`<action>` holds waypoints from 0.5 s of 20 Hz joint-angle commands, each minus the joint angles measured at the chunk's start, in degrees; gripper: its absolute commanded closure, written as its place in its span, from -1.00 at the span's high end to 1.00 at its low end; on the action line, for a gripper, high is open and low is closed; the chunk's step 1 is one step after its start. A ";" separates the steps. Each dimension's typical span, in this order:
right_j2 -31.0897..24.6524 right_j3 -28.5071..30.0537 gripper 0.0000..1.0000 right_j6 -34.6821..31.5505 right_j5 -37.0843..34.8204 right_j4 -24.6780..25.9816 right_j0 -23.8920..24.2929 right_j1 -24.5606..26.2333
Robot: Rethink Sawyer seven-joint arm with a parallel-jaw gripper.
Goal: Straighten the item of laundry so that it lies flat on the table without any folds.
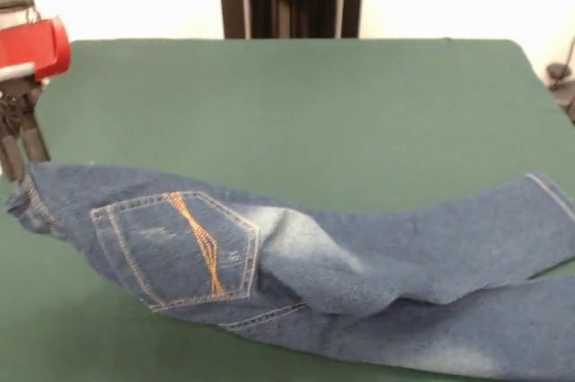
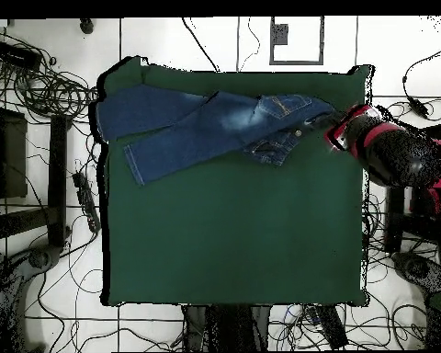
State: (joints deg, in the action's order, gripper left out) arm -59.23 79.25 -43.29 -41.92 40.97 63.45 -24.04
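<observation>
Front view shows the gripper (image 1: 20, 153) at the left edge of the frame, below a red part of the arm (image 1: 31, 48), with its dark fingers reaching down to the waistband corner of the jeans (image 1: 287, 265); the tips meet the denim there and are clamped on the cloth. Those jeans stretch across the lower part of the frame from the left edge to the right edge, a back pocket (image 1: 180, 247) with orange stitching facing up, a raised fold running through the middle where one leg crosses over the other, and pale faded patches beside it. Under them the green table (image 1: 296, 103) fills most of the rest of the frame, bare above the garment. Overhead view puts the jeans (image 2: 201, 127) along the upper edge of the table (image 2: 233, 230), legs fanning toward the upper left corner, waistband bunched toward the upper right, where the red and black arm (image 2: 394, 152) comes in from the right edge. Cables lie on the tiled floor (image 2: 40, 276) around the table.
</observation>
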 commanded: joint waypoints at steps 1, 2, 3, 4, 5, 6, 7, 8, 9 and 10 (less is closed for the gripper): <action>11.14 5.21 -1.00 25.92 82.06 2.45 -0.76 5.69; 12.14 4.71 -1.00 24.87 80.84 3.59 -1.13 4.96; 11.79 4.61 -1.00 24.24 82.11 4.39 -0.74 4.61; 11.96 3.91 -1.00 23.83 83.81 5.28 -0.57 4.40; 12.69 3.72 -1.00 23.10 85.45 5.92 -0.83 3.62; 14.30 3.52 -1.00 22.11 87.07 5.91 -1.58 2.59; 15.91 3.32 -1.00 21.12 88.68 5.89 -2.32 1.56; 17.64 3.04 -1.00 20.03 90.73 5.64 -3.01 0.84; 19.24 3.39 -1.00 19.89 92.68 4.43 -3.96 -0.27; 20.71 3.27 -1.00 18.99 93.86 4.40 -4.51 -0.86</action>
State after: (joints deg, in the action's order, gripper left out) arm -48.28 81.69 -38.24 40.87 44.74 62.93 -20.02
